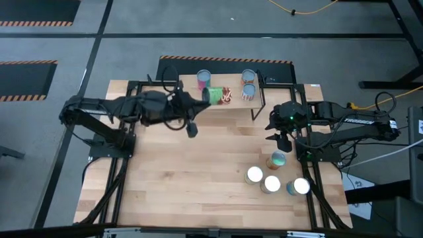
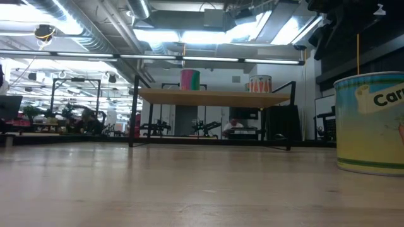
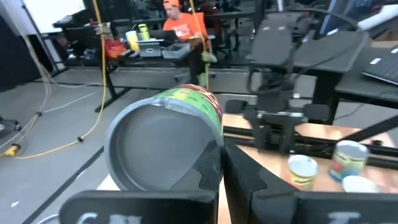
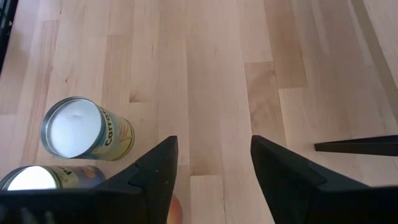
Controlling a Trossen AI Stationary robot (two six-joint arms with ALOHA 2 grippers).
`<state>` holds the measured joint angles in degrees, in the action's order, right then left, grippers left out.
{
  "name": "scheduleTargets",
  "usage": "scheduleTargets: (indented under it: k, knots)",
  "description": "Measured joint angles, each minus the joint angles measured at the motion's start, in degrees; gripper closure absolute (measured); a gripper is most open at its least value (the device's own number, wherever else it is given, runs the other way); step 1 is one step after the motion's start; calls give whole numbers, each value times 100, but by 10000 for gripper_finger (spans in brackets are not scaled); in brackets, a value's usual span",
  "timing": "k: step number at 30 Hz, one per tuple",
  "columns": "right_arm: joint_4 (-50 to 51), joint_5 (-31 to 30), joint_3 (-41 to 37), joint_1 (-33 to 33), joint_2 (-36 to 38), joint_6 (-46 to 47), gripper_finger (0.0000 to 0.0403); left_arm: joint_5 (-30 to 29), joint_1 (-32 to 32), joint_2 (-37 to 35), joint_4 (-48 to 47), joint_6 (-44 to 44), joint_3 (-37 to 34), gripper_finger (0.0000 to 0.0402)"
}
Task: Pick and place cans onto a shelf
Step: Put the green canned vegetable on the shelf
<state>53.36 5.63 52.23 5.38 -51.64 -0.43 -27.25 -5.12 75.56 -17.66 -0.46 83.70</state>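
Shelf: the low shelf (image 1: 225,106) sits at the upper centre of the high view, on the far part of the table (image 1: 185,178); in the low view its light top board (image 2: 214,96) spans the middle of the frame on thin black legs
Cans on the shelf: a pink-labelled can (image 1: 203,80) stands at the shelf's left part, two blue-topped cans (image 1: 248,84) stand one behind the other at its right part; the low view shows a pink and green can (image 2: 190,79) and an orange and white can (image 2: 259,84) upright on the board
Left gripper: the left gripper (image 1: 210,96) reaches in from the left of the high view over the shelf top; its jaws are clamped on a green-labelled can (image 1: 215,96), which lies tilted on its side
Left wrist view: the green-labelled can (image 3: 163,140) fills the centre-left of the frame, its grey round end facing the camera, a dark finger (image 3: 208,168) pressed against its side
Right gripper: the right gripper (image 1: 283,140) hangs at the right of the high view, jaws apart, just above a can with a blue-green top (image 1: 277,159)
Cans on the table: three cans with bright white tops (image 1: 271,182) stand grouped at the lower right of the high view
Right wrist view: the fingers (image 4: 158,171) stand spread over bare wood, with two cans (image 4: 84,130) at the lower left of the frame
Low view, right edge: one large can (image 2: 371,123) stands close to the camera
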Motion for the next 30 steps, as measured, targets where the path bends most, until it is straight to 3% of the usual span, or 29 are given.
scheduleTargets:
  k: [13, 19, 22, 30]
  knots:
    - [-2, 0, 0, -1, 4, -2, 195, 871, 1021, 402, 77, 16, 8, 401]
    - [-39, 0, 1, 0, 4, -4, 195, 900, 1275, 591, -312, -30, 159, 401]
    - [-42, 0, 2, 1, 4, -4, 195, 897, 1354, 854, -590, -36, 597, 401]
    - [-53, 0, 2, 0, 2, -25, 195, 897, 1602, 1787, -2400, -46, 2279, 401]
